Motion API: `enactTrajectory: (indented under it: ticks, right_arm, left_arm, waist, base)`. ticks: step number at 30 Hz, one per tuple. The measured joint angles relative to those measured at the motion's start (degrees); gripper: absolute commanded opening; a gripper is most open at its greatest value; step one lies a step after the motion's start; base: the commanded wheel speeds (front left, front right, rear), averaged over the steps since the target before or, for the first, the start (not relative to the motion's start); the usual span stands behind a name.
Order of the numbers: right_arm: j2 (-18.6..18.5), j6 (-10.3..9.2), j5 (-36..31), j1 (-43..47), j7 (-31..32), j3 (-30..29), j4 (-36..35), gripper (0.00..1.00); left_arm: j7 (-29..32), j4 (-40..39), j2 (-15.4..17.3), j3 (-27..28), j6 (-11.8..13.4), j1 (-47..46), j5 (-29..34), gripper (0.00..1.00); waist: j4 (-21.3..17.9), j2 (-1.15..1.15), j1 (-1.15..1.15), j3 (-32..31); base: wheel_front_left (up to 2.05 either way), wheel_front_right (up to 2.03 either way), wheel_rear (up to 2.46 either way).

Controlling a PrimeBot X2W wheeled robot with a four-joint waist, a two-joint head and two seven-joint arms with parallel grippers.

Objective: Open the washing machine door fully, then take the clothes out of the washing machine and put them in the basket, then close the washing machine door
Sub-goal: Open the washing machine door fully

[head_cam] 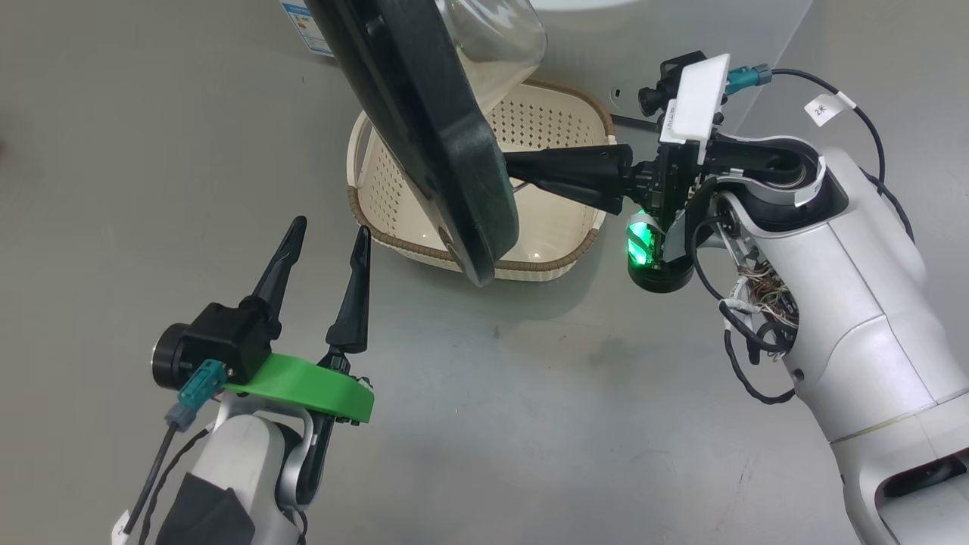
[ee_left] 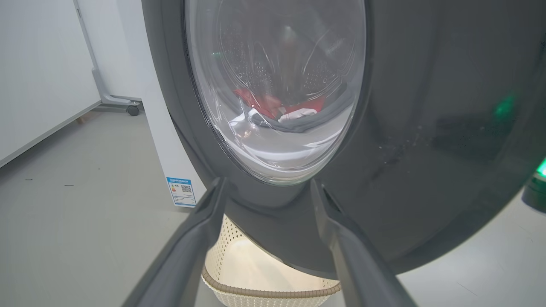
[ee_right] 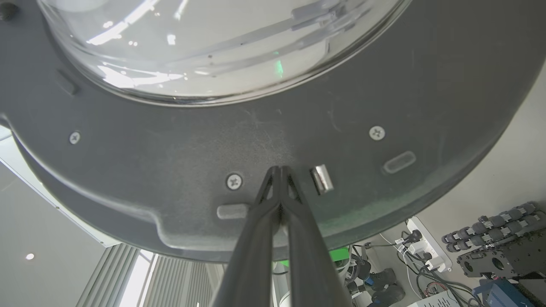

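Note:
The washing machine door stands ajar, edge-on in the head view, its glass bowl bulging to the right. My right gripper is shut, and its tips press on the door's grey inner rim beside a metal latch. My left gripper is open on the door's outer side, clear of it, holding nothing. Through the window in the left wrist view, red clothes lie in the drum. The basket sits on the floor under the door. The white washing machine carries a blue label.
Grey floor spreads around the basket. A white panel on a castor stands to the left of the machine. A power strip and dark equipment lie on the floor in the right wrist view.

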Motion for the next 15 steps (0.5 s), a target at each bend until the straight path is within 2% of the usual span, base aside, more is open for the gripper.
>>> enactTrajectory:
  ticks: [15]
  right_arm:
    - [-0.04, 0.0, 5.58, 1.97, -4.53, 9.79, -4.94, 0.0]
  left_arm:
    - [0.0, -0.01, 0.0, -0.45, 0.04, 0.2, -0.48, 1.0]
  waist:
    - [0.68, 0.0, 0.0, -0.21]
  base:
    - [0.0, 0.0, 0.0]
